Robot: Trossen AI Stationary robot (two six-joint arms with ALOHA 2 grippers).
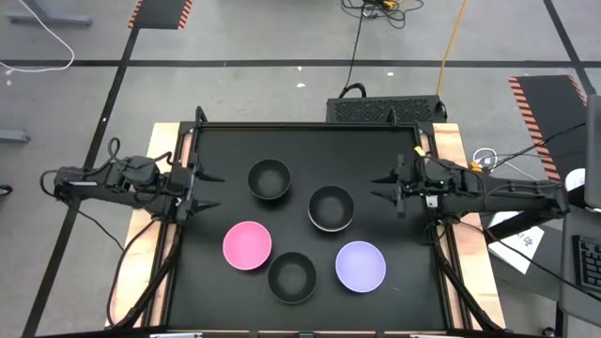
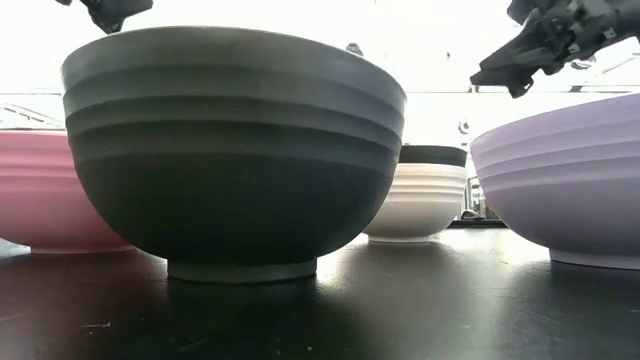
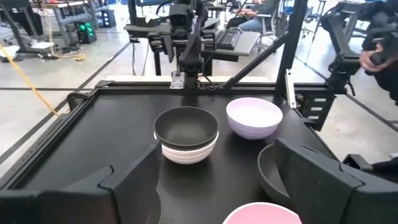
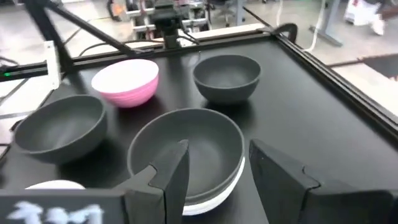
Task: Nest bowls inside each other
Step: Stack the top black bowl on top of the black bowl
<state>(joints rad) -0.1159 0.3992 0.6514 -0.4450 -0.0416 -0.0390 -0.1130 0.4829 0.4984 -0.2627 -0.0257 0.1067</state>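
Observation:
Six bowls stand on their bases on the black table. A black bowl is toward the far side. Another black bowl sits nested inside the white bowl at the middle. The pink bowl, a third black bowl and the lavender bowl stand along the near side. My left gripper hovers open at the table's left side, pointing right. My right gripper hovers open at the right side, pointing left at the nested pair. Neither touches a bowl.
A raised black frame runs round the table mat. A bare strip lies along the far side behind the bowls. In the low view the near black bowl fills the middle, with both grippers above bowl height. A person sits beyond the table in the left wrist view.

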